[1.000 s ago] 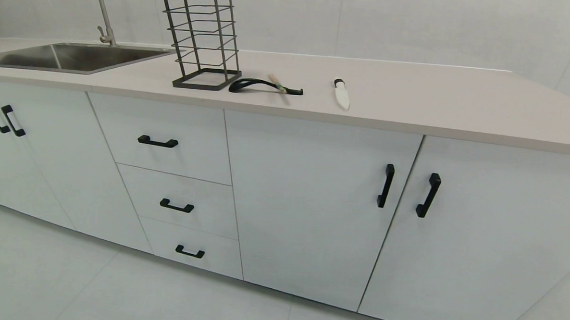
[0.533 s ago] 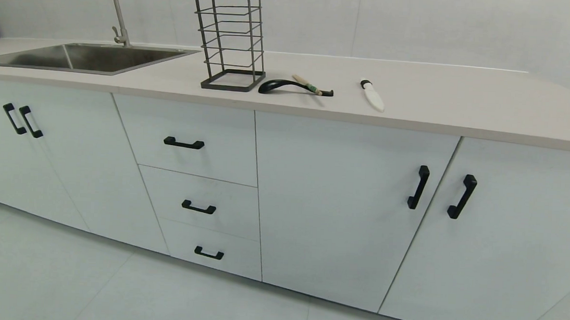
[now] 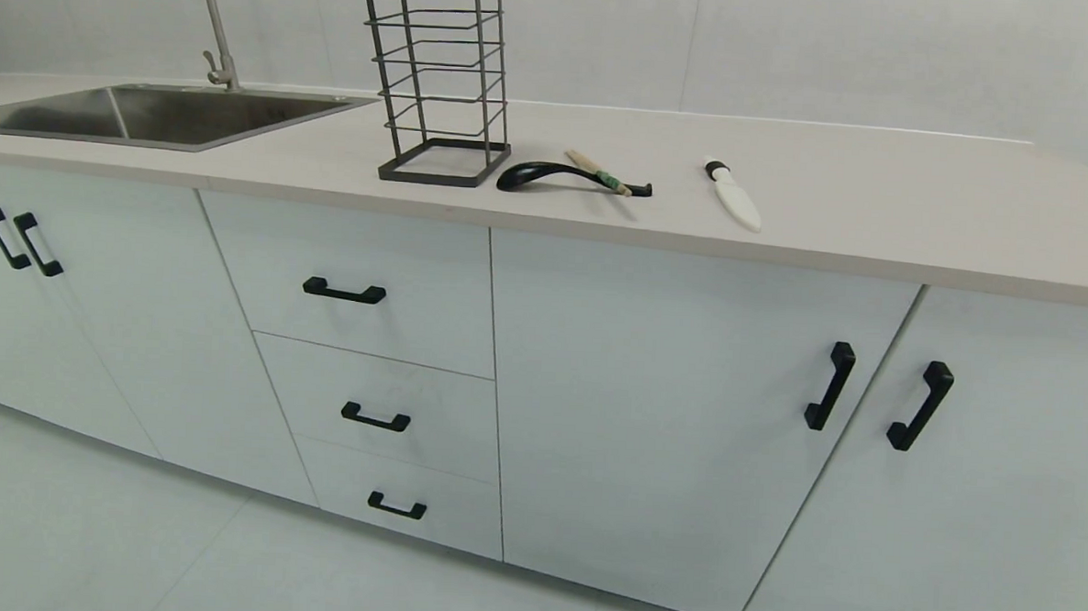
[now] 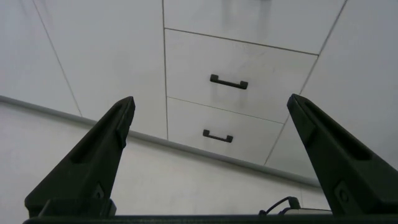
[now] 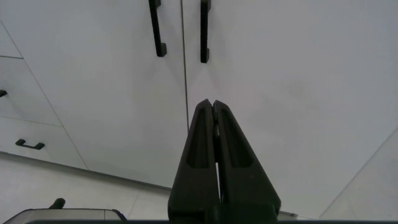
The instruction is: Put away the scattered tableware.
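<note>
So the black curved ladle [image 3: 550,173], the green-banded wooden stick [image 3: 598,172] crossing it and the white black-collared knife [image 3: 734,200] lie on the pale countertop [image 3: 879,201] right of the black wire rack [image 3: 444,81], left gripper [image 4: 211,102] spread wide and empty before the white drawers [image 4: 239,62], right gripper [image 5: 213,106] pinched together on nothing.

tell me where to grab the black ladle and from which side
Take the black ladle by the raised middle of its handle, from above, pinching across it. The handle arches off the countertop, leaving room beneath. Keep toward the bowl, since a wooden stick crosses the far end.
</note>
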